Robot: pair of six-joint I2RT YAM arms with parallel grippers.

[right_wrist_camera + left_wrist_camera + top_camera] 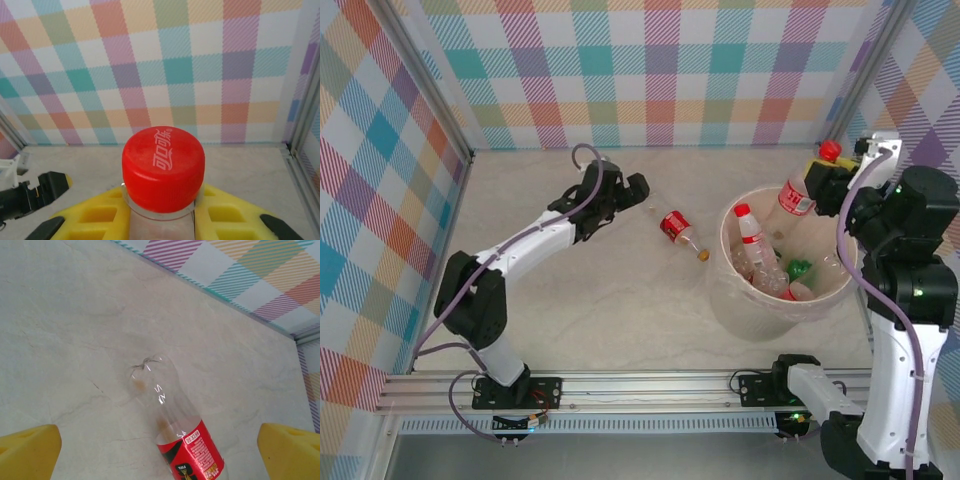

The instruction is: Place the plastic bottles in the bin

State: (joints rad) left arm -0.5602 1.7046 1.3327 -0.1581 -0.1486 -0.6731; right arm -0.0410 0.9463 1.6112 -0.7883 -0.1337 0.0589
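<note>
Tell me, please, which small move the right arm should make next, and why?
Probably ease the right gripper a little further over the bin before any release. It is shut on a red-capped bottle at the neck, and the bottle's neck seems to hang just beyond the bin's far rim, so letting go now might miss.

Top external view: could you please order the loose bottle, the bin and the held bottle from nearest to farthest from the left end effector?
1. Loose bottle, on the table beside the left end effector.
2. Bin, farther right.
3. Held bottle, over the bin's far-right rim.
</note>
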